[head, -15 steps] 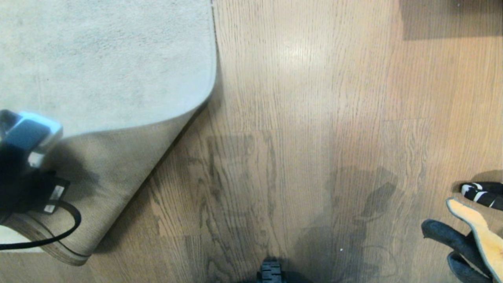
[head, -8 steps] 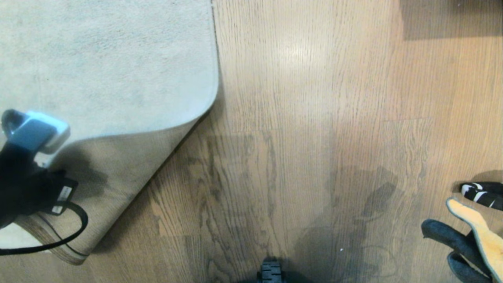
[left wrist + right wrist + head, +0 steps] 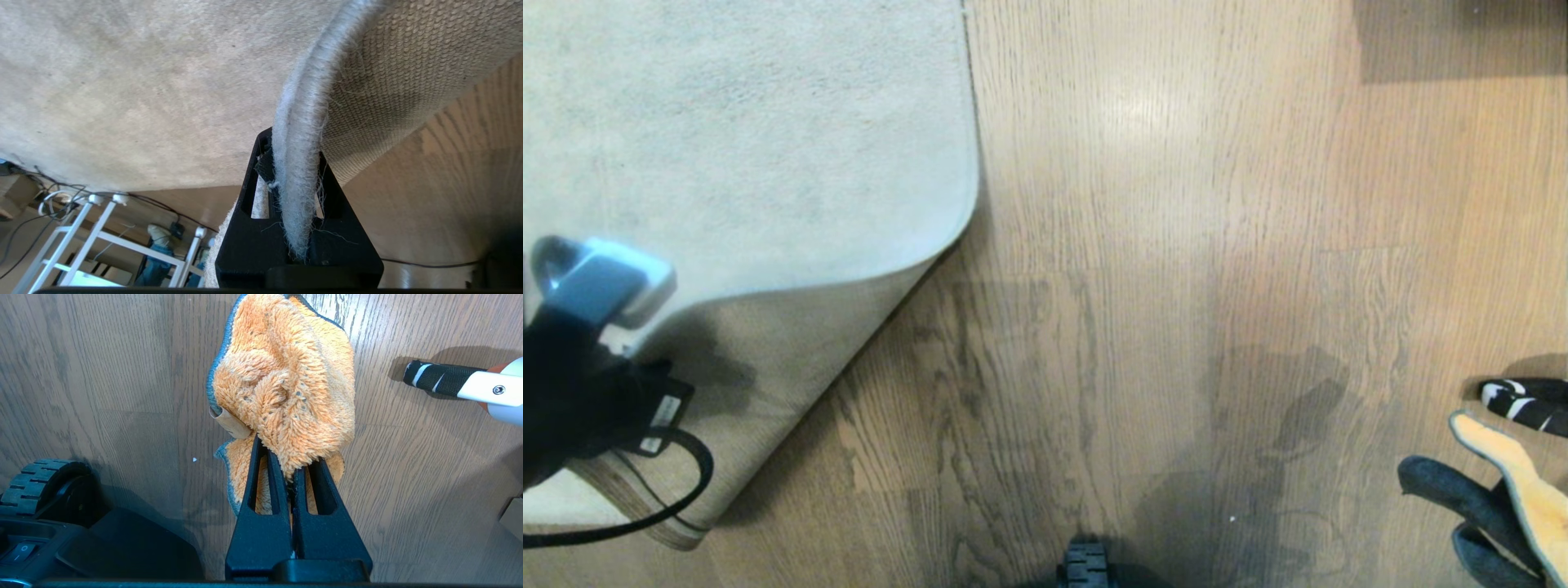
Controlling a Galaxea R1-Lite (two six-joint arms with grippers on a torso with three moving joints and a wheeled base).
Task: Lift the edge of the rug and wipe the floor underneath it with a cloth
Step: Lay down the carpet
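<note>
The left gripper (image 3: 296, 179) pinches the rug edge (image 3: 300, 134), its jaws closed on the fuzzy binding, and holds the corner folded back so the tan backing (image 3: 792, 343) faces up at about 8 o'clock in the head view. The rug (image 3: 743, 139) looks thick yet limp: it curls in a soft roll rather than standing stiff, so the weight of the lifted flap likely drags on the grip, and the bound rim seems the soundest hold, since the pile offers nothing to clamp. Stray threads at the binding suggest it could fray or slip if tugged hard. At 4 o'clock the right gripper (image 3: 292, 465) is shut on the cloth (image 3: 286, 384), which hangs in a loose orange bunch well above the floor (image 3: 1176, 245); light, fluffy and floppy, it will probably flatten and drag easily on the smooth planks, though a hold on one fold may let the rest trail. A black-and-white handle (image 3: 441, 377) lies just beside the cloth. The planks under the raised corner sit in shadow, well apart from the cloth.
</note>
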